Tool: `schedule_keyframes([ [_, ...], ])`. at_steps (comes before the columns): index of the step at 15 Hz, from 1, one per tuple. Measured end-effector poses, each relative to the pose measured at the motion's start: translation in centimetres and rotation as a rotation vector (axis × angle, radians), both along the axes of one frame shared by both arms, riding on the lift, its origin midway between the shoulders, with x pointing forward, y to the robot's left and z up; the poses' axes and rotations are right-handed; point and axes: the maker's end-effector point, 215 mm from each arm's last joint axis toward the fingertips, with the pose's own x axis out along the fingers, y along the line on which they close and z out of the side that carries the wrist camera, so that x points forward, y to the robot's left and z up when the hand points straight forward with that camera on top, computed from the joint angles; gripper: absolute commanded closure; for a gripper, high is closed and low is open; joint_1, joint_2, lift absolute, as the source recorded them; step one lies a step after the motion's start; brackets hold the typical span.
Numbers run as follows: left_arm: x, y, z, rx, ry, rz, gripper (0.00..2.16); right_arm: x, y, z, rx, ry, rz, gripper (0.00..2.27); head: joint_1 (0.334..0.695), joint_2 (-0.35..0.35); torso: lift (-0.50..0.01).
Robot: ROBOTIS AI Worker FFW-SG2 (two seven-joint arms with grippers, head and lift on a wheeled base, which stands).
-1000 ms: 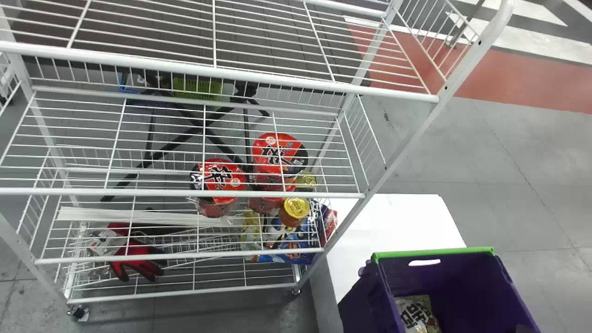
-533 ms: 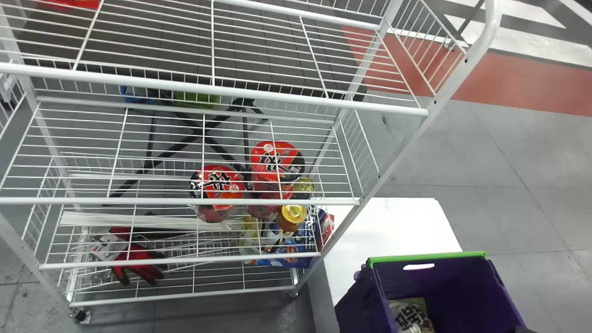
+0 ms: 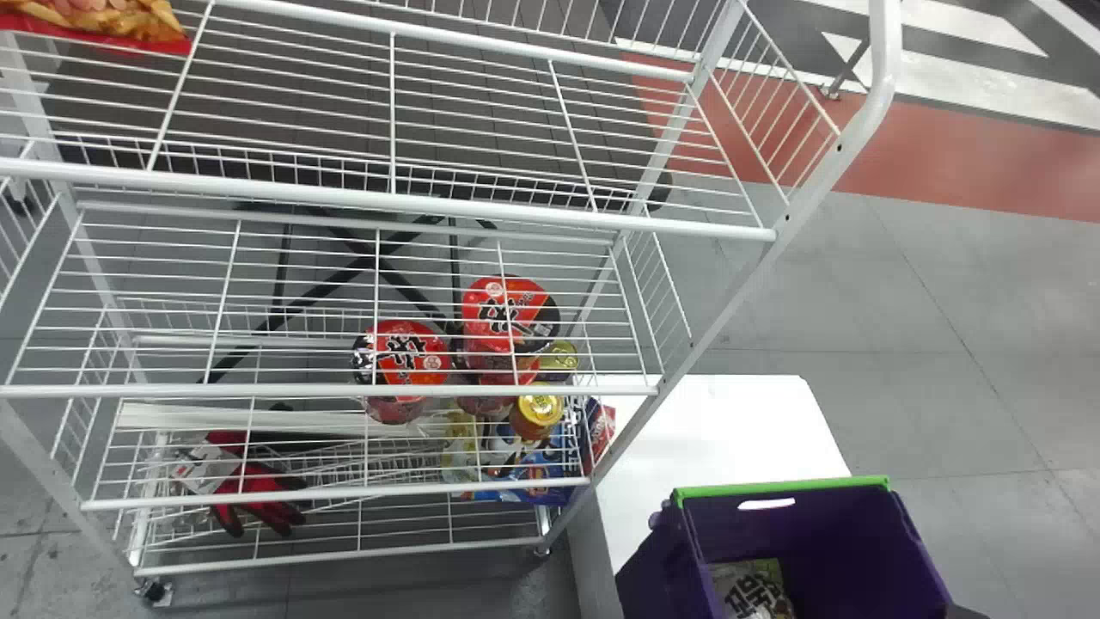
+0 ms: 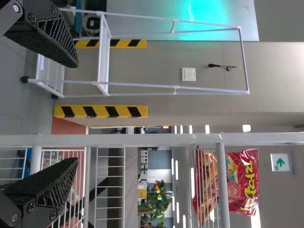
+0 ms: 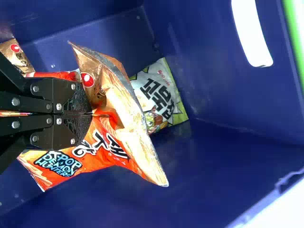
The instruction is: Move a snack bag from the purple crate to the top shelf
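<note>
R gripper (image 5: 90, 114) has it, pinched tight on the orange snack bag (image 5: 111, 145), purple crate (image 5: 213, 161) walls round the hand! Grab's done, I'd say; lift-out, carry & drop-off on top shelf (image 3: 387, 201) TBD. L gripper (image 4: 76, 112): wide, empty, facing rack.

Top shelf (image 3: 395, 200): snack bag (image 3: 94, 24) at far left corner. Lower in rack: noodle packs (image 3: 412, 348) right of middle, jars (image 3: 540, 413) toward right edge; gloves (image 3: 258, 488) toward left edge. Right of rack: crate (image 3: 842, 533); bag (image 3: 756, 593) inside, near far left corner.
</note>
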Motion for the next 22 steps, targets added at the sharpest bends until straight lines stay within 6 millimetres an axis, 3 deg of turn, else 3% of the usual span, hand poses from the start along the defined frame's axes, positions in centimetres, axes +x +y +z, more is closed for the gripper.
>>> schedule_keyframes([
  [22, 0.19, 0.01, -0.34, 0.002, 0.005, -0.002, 0.12, 0.39, -0.32, -0.27, -0.016, -0.007, 0.007, 2.25, 0.695, -0.350, -0.137],
])
